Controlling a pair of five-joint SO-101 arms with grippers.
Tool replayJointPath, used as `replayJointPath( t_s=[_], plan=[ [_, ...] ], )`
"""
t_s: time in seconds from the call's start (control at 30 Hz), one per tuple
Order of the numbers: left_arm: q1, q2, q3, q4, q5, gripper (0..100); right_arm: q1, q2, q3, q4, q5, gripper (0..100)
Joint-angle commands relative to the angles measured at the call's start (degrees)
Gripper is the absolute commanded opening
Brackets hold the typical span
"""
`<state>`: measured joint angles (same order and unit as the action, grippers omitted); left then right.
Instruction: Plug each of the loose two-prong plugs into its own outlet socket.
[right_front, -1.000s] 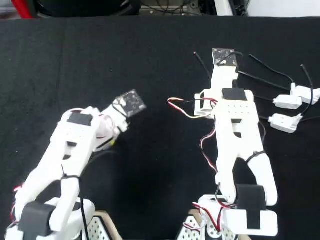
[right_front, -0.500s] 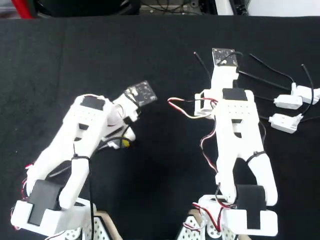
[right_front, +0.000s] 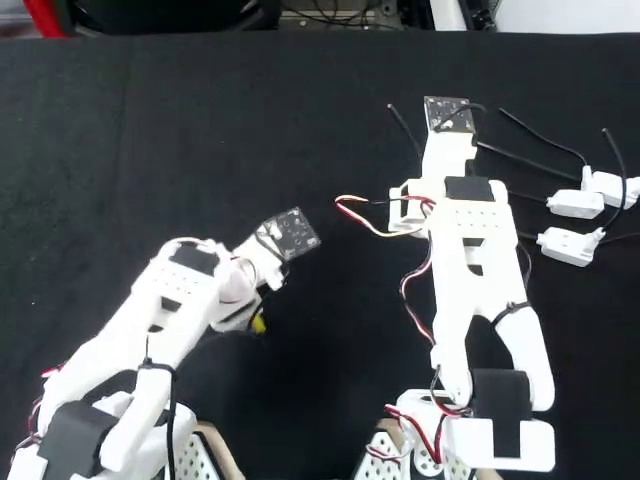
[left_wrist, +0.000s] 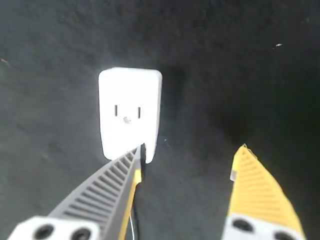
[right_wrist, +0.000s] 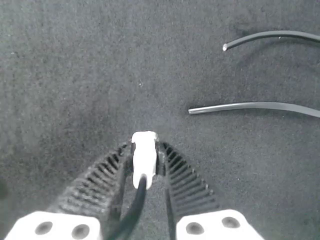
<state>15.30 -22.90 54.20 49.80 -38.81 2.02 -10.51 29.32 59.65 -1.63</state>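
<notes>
My right gripper (right_wrist: 145, 148) is shut tight on a plug (right_wrist: 144, 162), far out on the table (right_front: 150, 130). My left gripper (left_wrist: 191, 150) is open over a socket (left_wrist: 130, 110) nearer me. The plug is not in yet, so I think most work is left

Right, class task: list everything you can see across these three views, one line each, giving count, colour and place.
table cloth: one, black, under everything.
outlet socket: one, white, flat on the cloth before the left gripper.
plug: one, white, black cord, between the right gripper's fingers.
corded pieces: three, white, near the table's right edge; plug or socket unclear.
loose cord ends: two, black, on the cloth beyond the right gripper.
left gripper: one, grey and yellow fingers, open.
right gripper: one, dark fingers, shut on the plug.
</notes>
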Motion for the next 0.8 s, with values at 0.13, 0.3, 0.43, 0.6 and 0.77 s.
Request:
replayJointPath(
  t_s=[0.13,0.3,0.43,0.6,0.77],
  plan=[
    [-1.8,7.65,-4.88,-3.96,-0.79,28,0.35,0.13,-4.18,-0.18,-0.35,1.1],
    [-2.86,19.69,-13.67,-2.2,-0.88,28,0.35,0.13,-4.18,-0.09,-0.35,1.1],
    [-5.85,23.21,-18.77,-0.44,-3.16,28,0.35,0.13,-4.18,0.0,-0.35,1.1],
    [-9.63,24.88,-20.88,-0.44,-8.35,21,0.35,0.13,-4.18,0.0,-0.18,1.1],
    [-9.98,24.62,-20.79,-0.26,-8.18,16,0.35,0.13,-4.18,-0.09,-0.18,1.1]
  ],
)
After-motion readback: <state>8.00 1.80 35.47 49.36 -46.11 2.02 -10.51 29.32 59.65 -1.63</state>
